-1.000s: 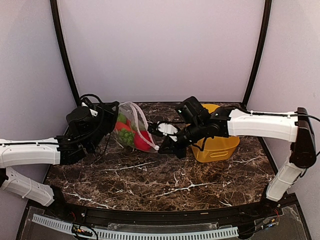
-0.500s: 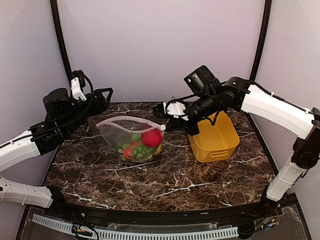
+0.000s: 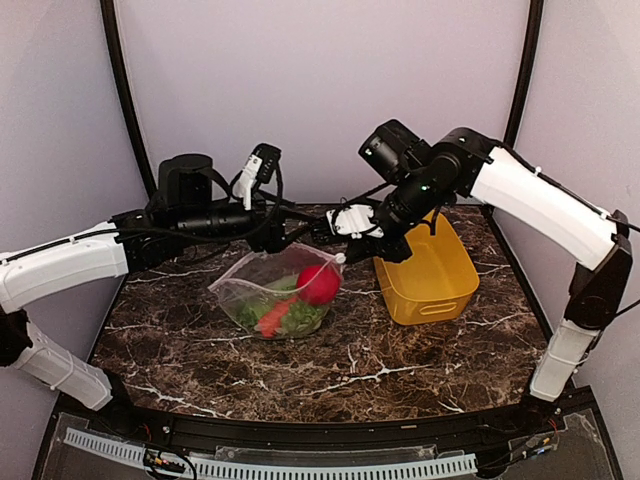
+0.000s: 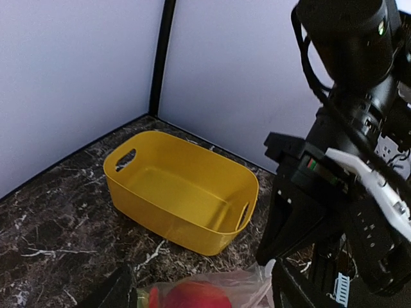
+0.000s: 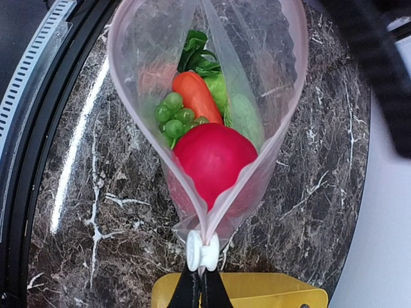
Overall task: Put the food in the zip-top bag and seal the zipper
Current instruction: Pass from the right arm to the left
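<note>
Sealing is all that is left: the food (image 5: 215, 157) lies inside the zip-top bag (image 5: 273, 109), whose mouth gapes open.
The right gripper (image 5: 201, 277) pinches the zipper (image 5: 202, 249) end at its fingertips; the left gripper (image 4: 202, 290) is spread and empty, with the bag just below.

The table (image 3: 400, 365) is a dark brown, marble-look slab veined with white, with a black rim along its near edge. Two things sit on it. The zip-top bag (image 3: 245, 295) rests on its bulging bottom left of centre. Its mouth edge is lifted clear of the surface, and the food (image 3: 318, 284) is heaped inside. The yellow basket (image 3: 440, 298) stands upright to the right, toward the back, near the bag but not touching it.
</note>
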You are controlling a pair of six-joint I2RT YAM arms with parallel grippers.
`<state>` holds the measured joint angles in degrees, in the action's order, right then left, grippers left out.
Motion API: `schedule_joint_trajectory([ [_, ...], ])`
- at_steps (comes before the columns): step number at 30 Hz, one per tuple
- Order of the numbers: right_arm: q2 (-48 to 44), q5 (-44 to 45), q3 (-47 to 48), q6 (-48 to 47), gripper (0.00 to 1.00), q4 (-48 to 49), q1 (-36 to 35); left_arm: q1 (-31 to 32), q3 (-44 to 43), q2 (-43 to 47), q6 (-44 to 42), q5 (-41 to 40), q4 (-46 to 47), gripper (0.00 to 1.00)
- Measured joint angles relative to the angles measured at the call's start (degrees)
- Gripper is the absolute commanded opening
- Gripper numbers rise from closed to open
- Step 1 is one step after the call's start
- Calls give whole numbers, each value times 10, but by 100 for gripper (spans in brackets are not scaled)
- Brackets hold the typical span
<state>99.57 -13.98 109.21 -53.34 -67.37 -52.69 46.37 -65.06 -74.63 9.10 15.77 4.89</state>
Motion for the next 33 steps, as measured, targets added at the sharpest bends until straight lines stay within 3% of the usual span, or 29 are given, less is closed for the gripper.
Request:
schedule_joint_trajectory([
  [5,0,14,52,-4,0,-30,10,33,-50,-69,-3,33,-21,73],
  [13,0,18,89,1,0,-53,26,49,-88,-89,-14,46,-14,70],
  [26,0,7,89,21,0,-66,37,54,-103,-146,-40,69,-2,42],
  [33,0,8,89,31,0,-69,39,54,-106,-158,-40,80,5,10],
])
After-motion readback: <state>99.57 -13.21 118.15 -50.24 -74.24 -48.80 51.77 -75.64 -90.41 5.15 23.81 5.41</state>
